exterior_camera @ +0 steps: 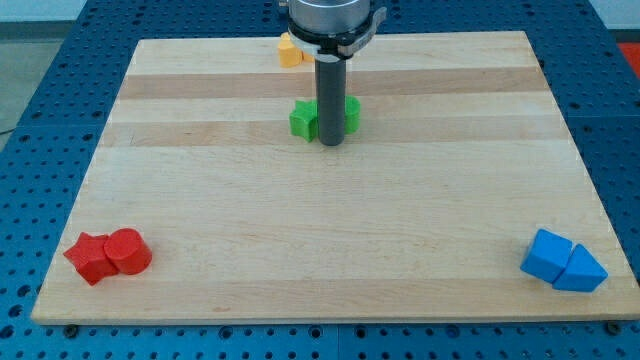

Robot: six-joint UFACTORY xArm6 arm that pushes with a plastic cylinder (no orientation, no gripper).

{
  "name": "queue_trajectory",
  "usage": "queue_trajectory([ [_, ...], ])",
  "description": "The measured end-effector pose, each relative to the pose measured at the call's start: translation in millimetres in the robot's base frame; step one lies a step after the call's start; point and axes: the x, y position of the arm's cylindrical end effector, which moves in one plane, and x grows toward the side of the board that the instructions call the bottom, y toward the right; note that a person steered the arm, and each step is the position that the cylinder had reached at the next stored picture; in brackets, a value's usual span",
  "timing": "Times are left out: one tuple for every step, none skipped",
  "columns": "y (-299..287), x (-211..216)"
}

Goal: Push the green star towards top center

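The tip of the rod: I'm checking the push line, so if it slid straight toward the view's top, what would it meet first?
My tip sits at the green star's lower edge, so it meets the star first. Beyond that, the yellow block lies near the board's top edge, slightly left of the line; depth is unclear.

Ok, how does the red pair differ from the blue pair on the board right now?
The red pair sits at the view's bottom left corner, the blue pair at the bottom right. The red pair reads as a star plus a rounder cylinder; the blue pair as a cube plus a wedge-like piece. Both are two touching blocks near the board's bottom edge, far from my tip at the green star.
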Motion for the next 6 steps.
queue_trajectory([
  [-12.0,-38.3],
  [-15.7,-15.2],
  [-52.6,-15.8],
  [-64.2,-66.8],
  [-67.4,-62.2],
  [-121.0,-38.8],
])
